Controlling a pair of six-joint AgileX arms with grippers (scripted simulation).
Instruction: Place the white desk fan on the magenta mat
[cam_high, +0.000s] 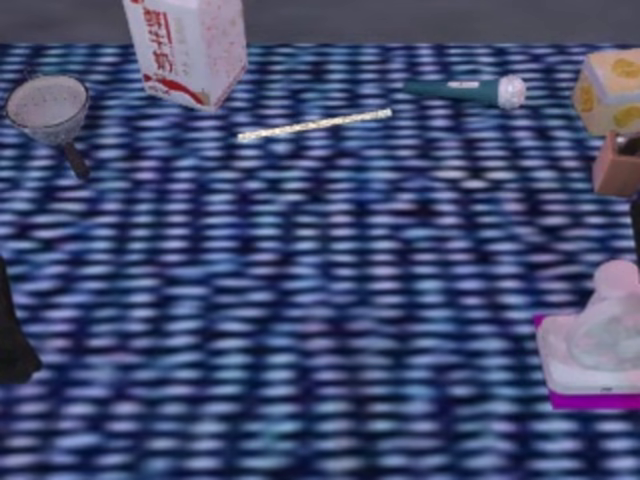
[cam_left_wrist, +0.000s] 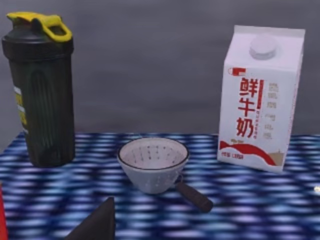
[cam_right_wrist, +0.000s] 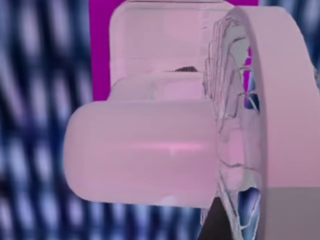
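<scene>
Tablecloth (cam_high: 330, 300) middle open; milk carton (cam_high: 186, 45), box (cam_high: 610, 92) seemingly edge-bound.

The white desk fan (cam_high: 603, 335) stands upright on the magenta mat (cam_high: 590, 400) at the right edge of the tabletop, its flat square base covering most of the thin bright square, with its round wire head and stubby back above it.
</scene>
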